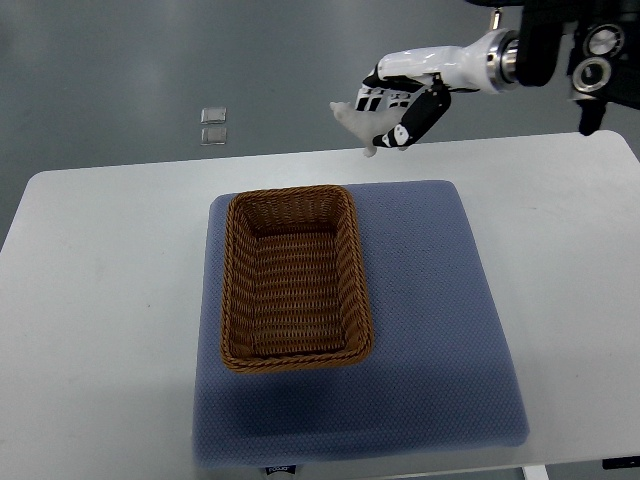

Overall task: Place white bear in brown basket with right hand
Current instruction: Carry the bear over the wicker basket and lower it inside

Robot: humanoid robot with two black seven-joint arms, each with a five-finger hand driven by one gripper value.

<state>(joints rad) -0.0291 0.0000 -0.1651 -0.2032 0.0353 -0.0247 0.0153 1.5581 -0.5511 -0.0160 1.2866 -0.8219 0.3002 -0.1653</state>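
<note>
Your right hand (405, 100) was curled around the white bear (352, 122), holding it up beyond the far right corner of the brown basket (295, 280), past the table's back edge. Part of the pale bear stuck out from under the fingers (412, 118), but you could not tell how much of it was enclosed. It looked small and light, probably soft or smooth, and you would do best gripping it around the body rather than by a limb. The basket sat on a blue mat (430, 300), its long side running away from you, and it was empty, woven floor showing throughout. The mat lay under the basket on the white table (100, 300). Your left hand was not visible
</note>
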